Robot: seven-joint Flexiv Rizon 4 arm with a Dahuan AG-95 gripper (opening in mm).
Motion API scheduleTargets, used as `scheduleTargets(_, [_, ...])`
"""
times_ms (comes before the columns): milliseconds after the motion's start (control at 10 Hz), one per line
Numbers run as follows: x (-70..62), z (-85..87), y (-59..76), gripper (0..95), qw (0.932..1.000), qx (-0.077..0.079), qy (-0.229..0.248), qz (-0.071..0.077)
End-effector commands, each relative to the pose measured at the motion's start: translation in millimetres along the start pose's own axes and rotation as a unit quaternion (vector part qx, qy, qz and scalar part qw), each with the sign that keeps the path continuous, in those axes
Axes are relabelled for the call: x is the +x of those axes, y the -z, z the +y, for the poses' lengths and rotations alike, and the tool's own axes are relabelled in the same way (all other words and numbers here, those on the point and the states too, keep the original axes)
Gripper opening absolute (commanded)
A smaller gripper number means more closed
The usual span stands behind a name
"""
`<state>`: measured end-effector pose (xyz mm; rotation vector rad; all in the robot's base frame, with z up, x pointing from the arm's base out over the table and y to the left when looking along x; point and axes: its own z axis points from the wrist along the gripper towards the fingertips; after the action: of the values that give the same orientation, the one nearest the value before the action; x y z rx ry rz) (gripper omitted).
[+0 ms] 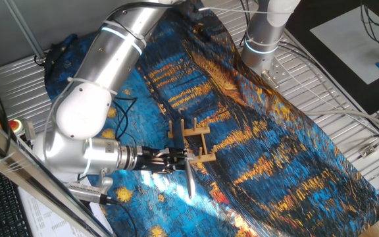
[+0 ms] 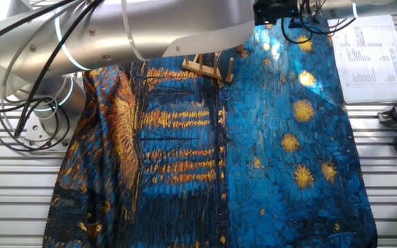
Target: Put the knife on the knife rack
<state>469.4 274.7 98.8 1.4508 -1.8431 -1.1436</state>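
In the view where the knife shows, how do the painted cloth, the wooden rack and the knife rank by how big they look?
1. Painted cloth, by far the largest.
2. and 3. Knife rack and knife: they look close in length, so I won't rank them.

Counter (image 1: 347, 99): ribbed grey metal, visible at edges in both fixed views.
Cover: blue-and-gold painted-pattern cloth (image 2: 267, 172) spread over the counter, wrinkled, one edge hanging off.
On cloth: light-tan wooden knife rack (image 1: 193, 139), pegs upright.
Beside cloth: printed paper sheet (image 2: 371, 48) on the counter.
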Motion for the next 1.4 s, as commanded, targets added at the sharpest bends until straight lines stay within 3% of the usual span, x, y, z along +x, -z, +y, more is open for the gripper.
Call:
scheduleTargets(100, [-0.6,5.3,2.0,57.0,1.0000,0.001,-0.002,0.000])
scheduleTargets(500, [0.3,20.7,10.2,57.0,1.0000,0.001,-0.001,-0.001])
scheduleTargets(600, [0.4,25.2,12.3,57.0,1.0000,0.006,-0.004,0.003])
scheduleTargets(700, [0.1,30.5,14.6,57.0,0.9997,0.021,-0.015,-0.004])
scheduleTargets(800, [-0.2,37.5,17.6,57.0,0.9979,0.046,-0.042,-0.014])
scheduleTargets(900, [1.4,44.9,21.4,38.0,0.9909,0.094,-0.089,-0.039])
scheduleTargets(1000, [2.2,47.5,23.0,38.0,0.9872,0.112,-0.102,-0.051])
scheduleTargets(1100, [6.2,56.2,32.3,38.0,0.9739,0.162,-0.137,-0.081])
scheduleTargets(1200, [12.9,61.5,47.5,38.0,0.9675,0.181,-0.155,-0.084])
scheduleTargets(1400, [22.5,68.2,74.8,38.0,0.9562,0.211,-0.189,-0.074])
